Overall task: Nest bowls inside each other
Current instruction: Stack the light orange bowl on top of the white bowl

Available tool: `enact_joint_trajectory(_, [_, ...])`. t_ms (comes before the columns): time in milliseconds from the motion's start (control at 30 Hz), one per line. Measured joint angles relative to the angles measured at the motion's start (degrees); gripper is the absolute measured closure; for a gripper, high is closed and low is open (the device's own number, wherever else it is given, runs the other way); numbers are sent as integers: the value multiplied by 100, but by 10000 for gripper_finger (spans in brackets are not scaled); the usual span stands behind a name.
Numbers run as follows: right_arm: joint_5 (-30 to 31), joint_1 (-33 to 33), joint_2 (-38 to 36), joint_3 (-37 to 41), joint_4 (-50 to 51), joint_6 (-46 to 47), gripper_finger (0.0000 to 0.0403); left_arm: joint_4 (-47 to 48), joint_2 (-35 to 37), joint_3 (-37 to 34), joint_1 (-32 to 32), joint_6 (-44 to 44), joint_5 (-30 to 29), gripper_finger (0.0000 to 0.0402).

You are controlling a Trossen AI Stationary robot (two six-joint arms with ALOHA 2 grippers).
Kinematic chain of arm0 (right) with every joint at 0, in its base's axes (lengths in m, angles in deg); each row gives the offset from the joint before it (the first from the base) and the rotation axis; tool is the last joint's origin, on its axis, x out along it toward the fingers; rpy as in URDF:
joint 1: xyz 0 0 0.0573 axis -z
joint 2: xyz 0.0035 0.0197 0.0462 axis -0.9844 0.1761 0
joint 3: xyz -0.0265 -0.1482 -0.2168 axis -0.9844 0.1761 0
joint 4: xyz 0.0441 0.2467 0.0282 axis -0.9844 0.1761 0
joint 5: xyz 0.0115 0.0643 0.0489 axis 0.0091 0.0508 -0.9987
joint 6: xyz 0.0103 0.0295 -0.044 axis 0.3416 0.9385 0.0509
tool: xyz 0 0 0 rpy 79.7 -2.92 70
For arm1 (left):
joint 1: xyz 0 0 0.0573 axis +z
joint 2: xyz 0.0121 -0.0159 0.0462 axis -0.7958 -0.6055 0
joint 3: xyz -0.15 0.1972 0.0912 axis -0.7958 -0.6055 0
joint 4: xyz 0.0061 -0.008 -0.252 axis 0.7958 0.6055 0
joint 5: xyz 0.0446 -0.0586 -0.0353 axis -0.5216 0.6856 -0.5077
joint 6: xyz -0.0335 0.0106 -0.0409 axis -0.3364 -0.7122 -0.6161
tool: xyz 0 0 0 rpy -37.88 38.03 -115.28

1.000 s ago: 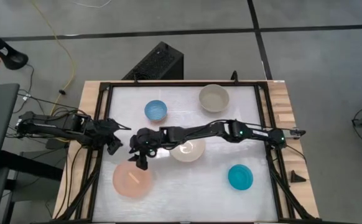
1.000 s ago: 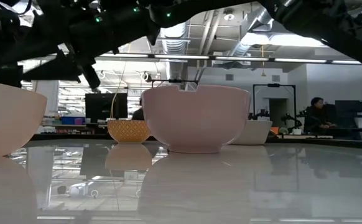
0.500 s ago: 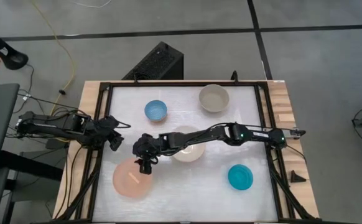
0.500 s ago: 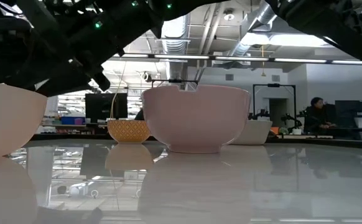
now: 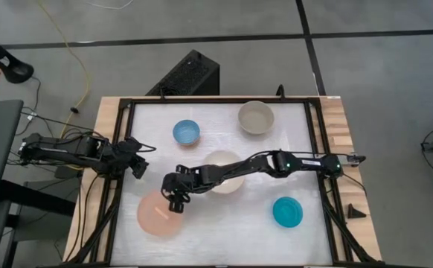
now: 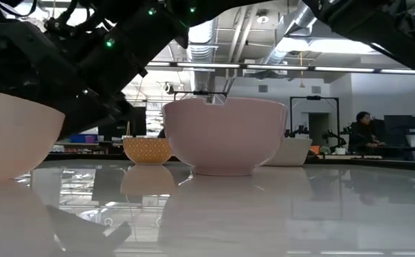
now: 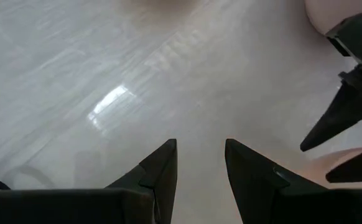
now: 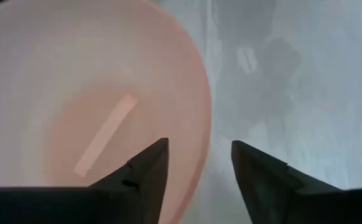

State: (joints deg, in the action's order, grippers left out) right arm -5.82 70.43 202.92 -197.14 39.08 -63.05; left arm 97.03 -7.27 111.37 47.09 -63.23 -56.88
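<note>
The salmon-pink bowl [image 5: 157, 217] stands on its base near the table's front left. My right gripper [image 5: 175, 201] is open over its far right rim [image 8: 201, 134], with one finger above the inside and one outside. The cream-white bowl [image 5: 225, 181] stands mid-table, partly under the right arm. The light blue bowl [image 5: 186, 132] and the grey-beige bowl [image 5: 256, 117] stand at the back. The teal bowl [image 5: 287, 212] is at the front right. My left gripper [image 5: 138, 167] waits open at the table's left edge, with nothing between its fingers [image 7: 162, 168]. My right gripper straddles the salmon-pink bowl's rim [image 8: 204, 149], slanting down from the table's right. One finger [image 8: 147, 177] is over the hollow and the other [image 8: 259, 177] is outside the wall. I cannot tell whether either finger touches the bowl, which stays on the table.
A black frame [image 5: 317, 160] runs around the white table top. The right arm [image 5: 276, 160] stretches across the middle, over the cream-white bowl. Bare table lies between the salmon-pink and teal bowls [image 5: 228, 223]. A person sits in the room far behind [image 6: 364, 132].
My right gripper has gone toward the table's near edge and down, from beside the cream-white bowl to the salmon-pink bowl's rim, tipping its fingers further downward. It has stayed open.
</note>
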Motion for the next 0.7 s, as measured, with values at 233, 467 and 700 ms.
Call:
enact_joint_trajectory(233, [-344,150,-2,0,80,674,357,-6,0,0,0,-4,1,278])
enact_joint_trajectory(467, [-887,528,-415,9,139,1044,373,-5,0,0,0,-8,-10,278])
enact_joint_trajectory(700, [-1658,992,-1333,-10,1054,348,373,-8,0,0,0,42,-367,278])
